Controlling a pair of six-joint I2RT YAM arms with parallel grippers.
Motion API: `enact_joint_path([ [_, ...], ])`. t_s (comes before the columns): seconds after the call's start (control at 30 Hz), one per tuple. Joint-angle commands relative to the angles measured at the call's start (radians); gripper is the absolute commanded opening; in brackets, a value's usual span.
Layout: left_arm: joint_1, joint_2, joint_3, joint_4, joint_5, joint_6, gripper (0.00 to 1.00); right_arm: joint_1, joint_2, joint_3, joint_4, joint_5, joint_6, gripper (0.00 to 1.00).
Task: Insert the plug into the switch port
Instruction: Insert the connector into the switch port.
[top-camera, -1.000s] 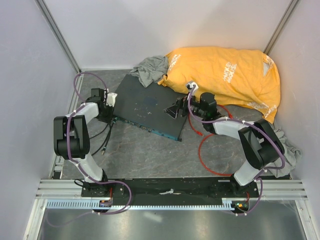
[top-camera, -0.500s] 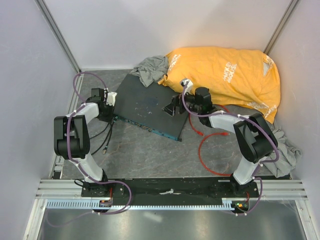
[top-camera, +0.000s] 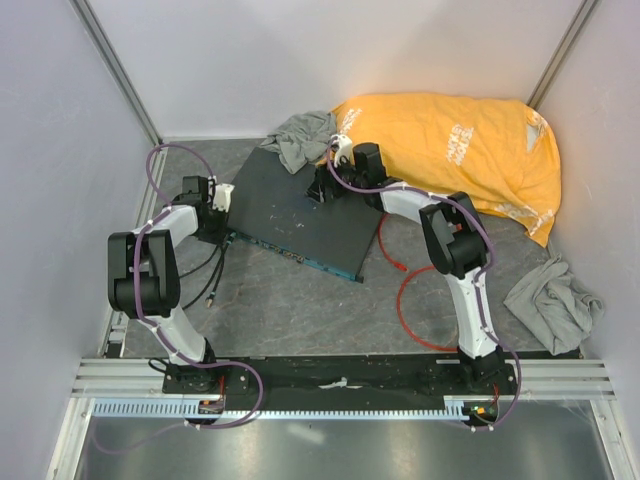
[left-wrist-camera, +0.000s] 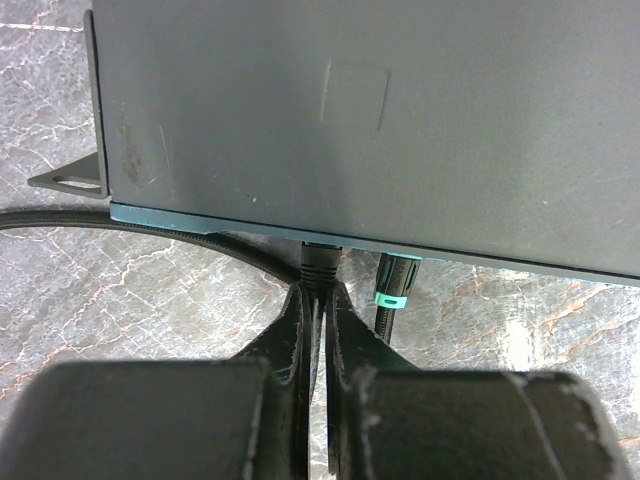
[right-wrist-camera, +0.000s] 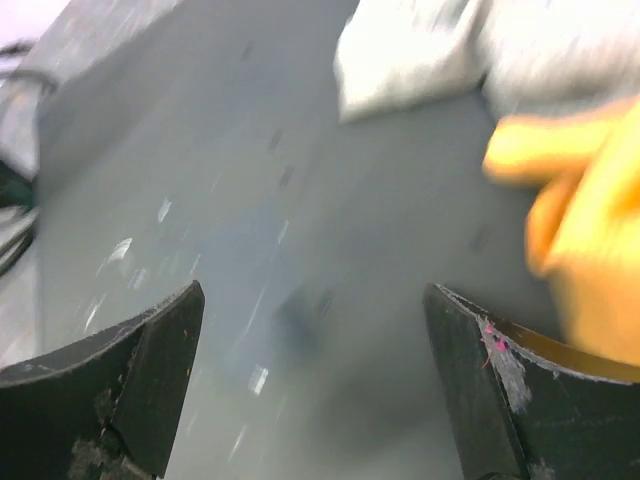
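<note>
Left claw holds plug at switch (top-camera: 290, 210); right claw (right-wrist-camera: 315, 370) gapes.

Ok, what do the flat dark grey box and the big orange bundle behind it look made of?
The flat dark grey rectangular box: probably painted sheet metal, matte, scuffed, with a bent mounting ear. The big orange bundle: soft fabric, wrinkled and slumped, with white print.

Orange cloth (top-camera: 450, 150) — red cable (top-camera: 399, 300), dark grey box (top-camera: 290, 215).
</note>
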Motion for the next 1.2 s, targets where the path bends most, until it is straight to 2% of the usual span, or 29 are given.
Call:
enact_joint_path([
  [0.0, -0.036, 0.009, 0.022, 0.223, 0.099, -0.009, 0.02, 0.009, 0.141, 0.226, -0.088, 0.086, -0.030, 0.98],
  [0.27, -0.036, 0.029, 0.034, 0.212, 0.110, 0.016, 0.02, 0.010, 0.363, 0.558, -0.201, 0.255, -0.019, 0.98],
  [0.5, -0.035, 0.051, 0.085, 0.188, 0.124, 0.034, 0.02, 0.009, 0.369, 0.596, -0.329, 0.410, -0.037, 0.98],
  [0.63, -0.036, 0.071, 0.122, 0.178, 0.165, 0.045, 0.02, 0.009, 0.394, 0.642, -0.503, 0.279, -0.114, 0.98],
  [0.7, -0.067, 0.085, 0.136, 0.174, 0.176, 0.059, 0.01, 0.012, 0.388, 0.623, -0.543, 0.153, -0.143, 0.98],
  [0.8, -0.104, 0.101, 0.168, 0.171, 0.155, 0.119, 0.01, 0.029, 0.345, 0.546, -0.615, 0.061, -0.266, 0.98],
  [0.97, -0.121, 0.138, 0.234, 0.192, 0.150, 0.159, 0.02, 0.036, 0.288, 0.446, -0.701, 0.014, -0.419, 0.98],
  [1.07, -0.121, 0.161, 0.288, 0.189, 0.127, 0.142, 0.02, 0.036, 0.285, 0.439, -0.747, 0.036, -0.456, 0.98],
  [1.17, -0.118, 0.141, 0.295, 0.224, 0.164, 0.119, 0.02, 0.036, 0.282, 0.420, -0.752, 0.034, -0.473, 0.98],
])
